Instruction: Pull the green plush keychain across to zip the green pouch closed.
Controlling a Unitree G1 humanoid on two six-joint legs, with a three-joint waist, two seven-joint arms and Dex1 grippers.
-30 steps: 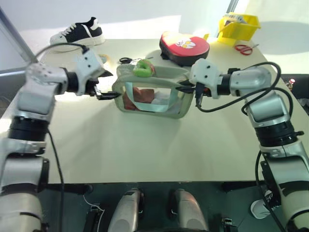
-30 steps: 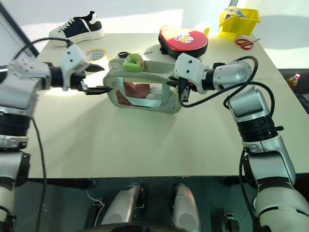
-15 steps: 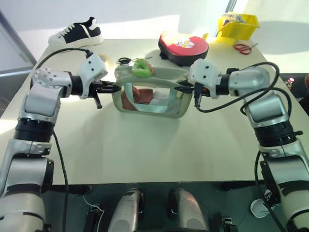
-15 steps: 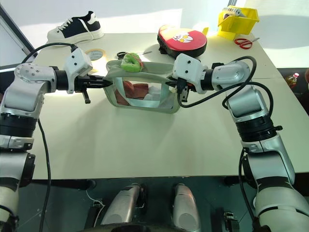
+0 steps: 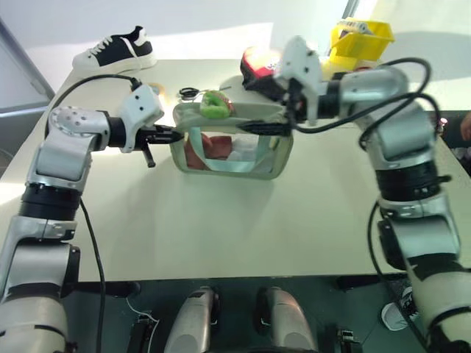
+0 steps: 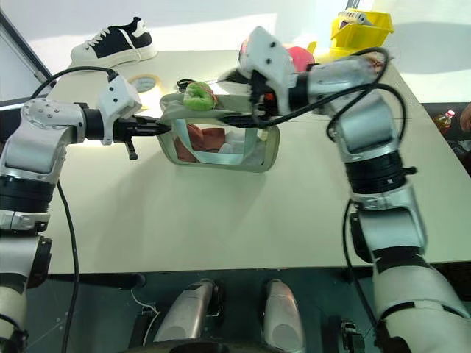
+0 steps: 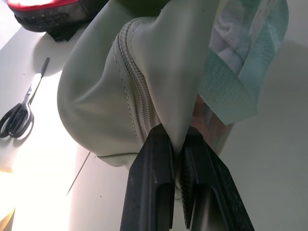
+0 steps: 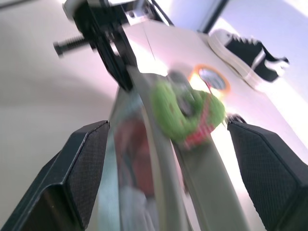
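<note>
Your left claw (image 7: 179,166) pinches the soft green pouch (image 5: 232,143) at its end on the worktop (image 5: 221,220); right claw (image 8: 168,163) gapes wide. Grip the squashy, light green plush keychain (image 5: 216,104) atop the zipper.

Count on table: one green pouch (image 6: 221,140); one green plush keychain (image 6: 199,95); one black-and-white shoe (image 6: 115,43); one red round case (image 5: 259,65); one yellow bin (image 6: 363,31); one tape roll (image 6: 148,82); one pair black scissors (image 7: 18,113). Grippers: two, left gripper (image 6: 163,128), right gripper (image 8: 168,159).
</note>
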